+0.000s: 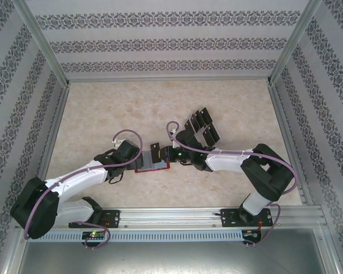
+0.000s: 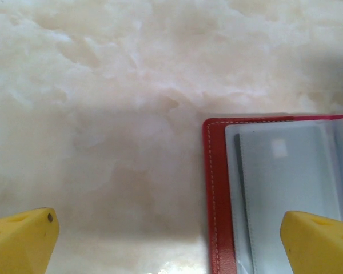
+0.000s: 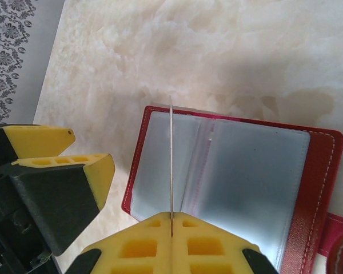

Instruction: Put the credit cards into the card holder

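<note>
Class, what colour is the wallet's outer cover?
The wallet is red, clearest in the right wrist view.

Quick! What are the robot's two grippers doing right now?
Left gripper: open, holding nothing.
Right gripper: closed on a credit card, over the open card holder.
</note>
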You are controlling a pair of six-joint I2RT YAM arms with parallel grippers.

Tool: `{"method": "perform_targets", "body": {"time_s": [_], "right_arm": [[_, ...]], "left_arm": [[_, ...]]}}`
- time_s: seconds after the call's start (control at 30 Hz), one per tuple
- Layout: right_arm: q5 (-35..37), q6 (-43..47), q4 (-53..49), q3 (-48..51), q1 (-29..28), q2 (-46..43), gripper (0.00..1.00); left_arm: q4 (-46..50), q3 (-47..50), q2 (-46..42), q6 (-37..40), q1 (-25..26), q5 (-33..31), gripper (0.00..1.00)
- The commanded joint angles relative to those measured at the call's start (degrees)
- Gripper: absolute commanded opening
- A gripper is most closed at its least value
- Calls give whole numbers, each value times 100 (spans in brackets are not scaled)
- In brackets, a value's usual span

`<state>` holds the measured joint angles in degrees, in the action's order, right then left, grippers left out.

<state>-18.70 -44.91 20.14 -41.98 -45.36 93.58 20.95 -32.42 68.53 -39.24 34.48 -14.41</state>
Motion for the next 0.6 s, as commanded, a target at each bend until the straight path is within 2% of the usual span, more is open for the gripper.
{"method": "perform_targets", "body": {"time_s": [0.0,0.2,0.57], "right_arm": [[50,-54,211,84,78,-42,0],[-75,-80,324,163,140,-24,0],[-334,-277,761,259,165,240,0]], "left_arm": [[-239,-18,111,9,48,191,100],[-351,130,477,-156,169,155,100],[306,-59,994,-388,173,-312,100]]}}
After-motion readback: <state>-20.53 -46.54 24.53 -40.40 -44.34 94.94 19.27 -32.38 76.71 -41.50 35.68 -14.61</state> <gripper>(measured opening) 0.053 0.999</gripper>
